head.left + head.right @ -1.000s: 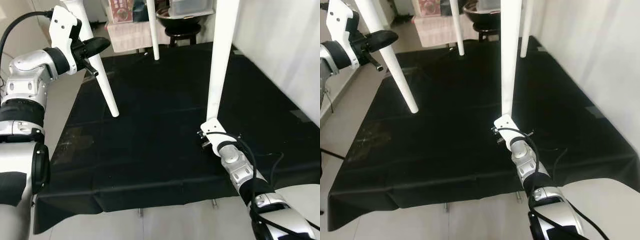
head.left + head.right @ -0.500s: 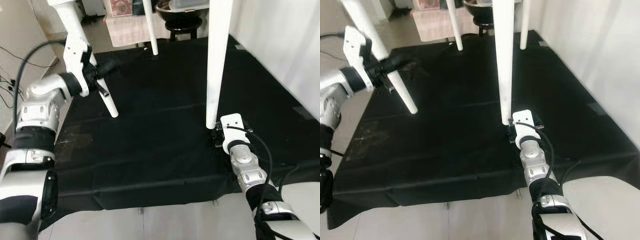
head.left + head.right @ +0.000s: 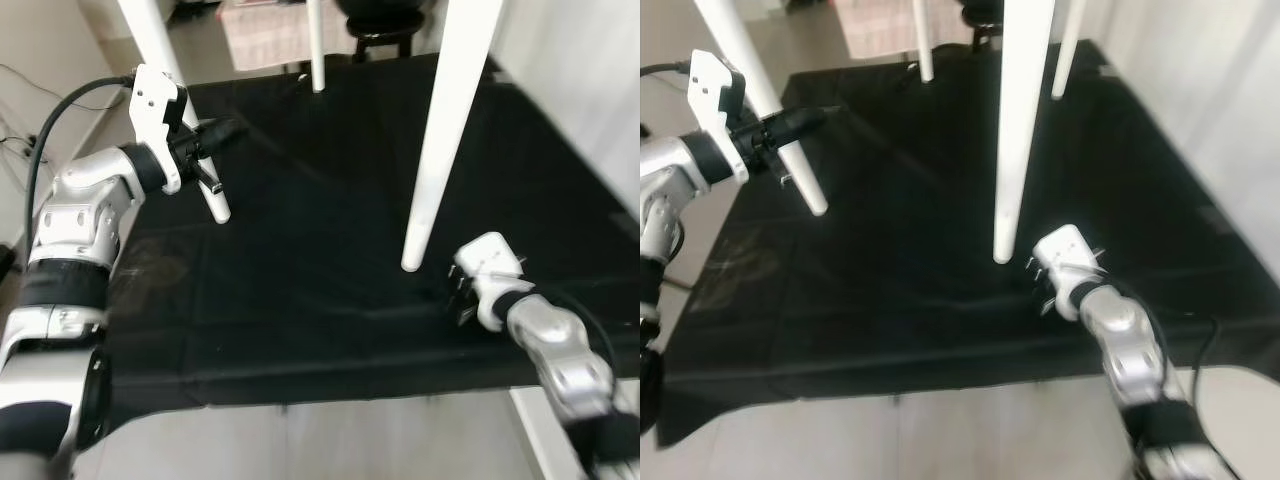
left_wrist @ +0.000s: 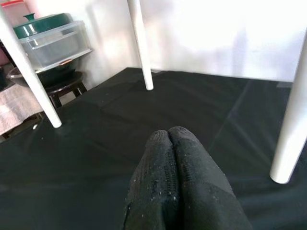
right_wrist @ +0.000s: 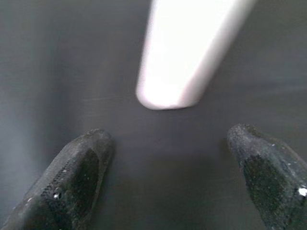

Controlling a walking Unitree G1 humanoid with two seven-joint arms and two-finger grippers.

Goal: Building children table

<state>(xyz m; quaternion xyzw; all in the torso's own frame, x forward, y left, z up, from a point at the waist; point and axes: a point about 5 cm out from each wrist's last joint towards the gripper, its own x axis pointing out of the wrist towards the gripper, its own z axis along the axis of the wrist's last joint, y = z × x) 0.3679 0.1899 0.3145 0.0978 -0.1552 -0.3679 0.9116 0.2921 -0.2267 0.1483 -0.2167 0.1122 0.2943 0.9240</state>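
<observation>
Right wrist view — open right hand (image 5: 168, 177), table leg (image 5: 192, 52) seemingly apart

left tool (image 3: 225, 130) holds no table leg

1. Head pair peers forward and down from above onto the black cloth (image 3: 300, 290); both eyes share the white table legs, the right eye's picture shifted sideways.
2. Left wrist camera rides well above the surface, looking out along its hand (image 4: 175, 143) across the cloth toward the far legs and wall.
3. Right wrist camera sits very close, facing the near leg's tip (image 5: 168, 98), which is blurred; the head views share that leg.
</observation>
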